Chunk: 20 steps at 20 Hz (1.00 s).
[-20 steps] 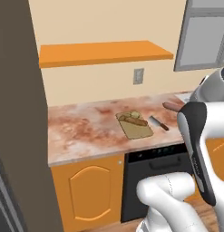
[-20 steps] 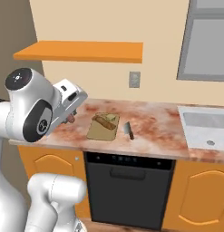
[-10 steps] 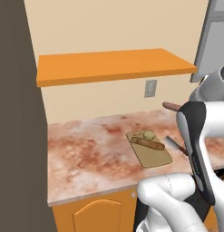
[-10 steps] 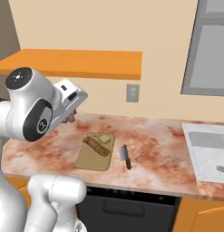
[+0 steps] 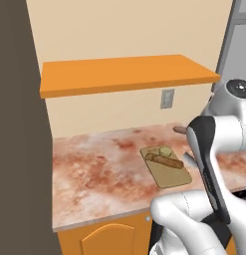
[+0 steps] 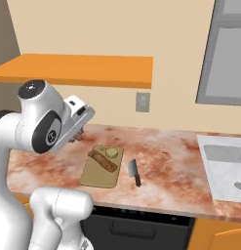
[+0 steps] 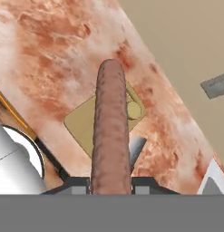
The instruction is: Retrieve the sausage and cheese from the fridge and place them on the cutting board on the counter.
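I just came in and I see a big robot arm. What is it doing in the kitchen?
The robot is bringing a sausage to the cutting board on the counter. Its gripper is shut on the sausage, holding it up in the air above the counter. The board already has a small yellowish round piece and a brownish strip lying on it. A knife lies on the counter just beside the board.
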### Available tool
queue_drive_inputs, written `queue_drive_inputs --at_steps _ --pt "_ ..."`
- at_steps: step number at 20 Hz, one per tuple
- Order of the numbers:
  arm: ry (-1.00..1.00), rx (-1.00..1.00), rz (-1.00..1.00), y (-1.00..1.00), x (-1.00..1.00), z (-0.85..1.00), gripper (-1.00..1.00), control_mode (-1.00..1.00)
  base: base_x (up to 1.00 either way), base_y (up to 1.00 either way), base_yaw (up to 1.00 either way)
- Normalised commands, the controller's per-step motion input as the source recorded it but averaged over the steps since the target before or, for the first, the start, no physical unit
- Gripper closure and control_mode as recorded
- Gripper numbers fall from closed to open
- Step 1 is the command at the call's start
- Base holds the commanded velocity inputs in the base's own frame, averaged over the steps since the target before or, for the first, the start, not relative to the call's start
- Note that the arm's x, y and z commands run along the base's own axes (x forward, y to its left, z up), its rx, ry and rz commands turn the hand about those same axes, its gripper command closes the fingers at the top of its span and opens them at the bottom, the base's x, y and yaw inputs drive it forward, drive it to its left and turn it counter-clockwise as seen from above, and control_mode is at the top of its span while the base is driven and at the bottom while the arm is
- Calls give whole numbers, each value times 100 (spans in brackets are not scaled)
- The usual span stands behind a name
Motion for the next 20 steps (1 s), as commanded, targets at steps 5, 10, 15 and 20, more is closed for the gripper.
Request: queue_drive_inputs --at_steps 5,10,15,20 --pt "32 -8 26 0 23 -75 100 -100 0 0 0" --pt "48 2 14 0 68 -49 100 -100 0 0 0" --pt "36 8 1 0 73 -47 100 -100 0 0 0" --pt "7 9 0 0 53 -70 100 -100 0 0 0"
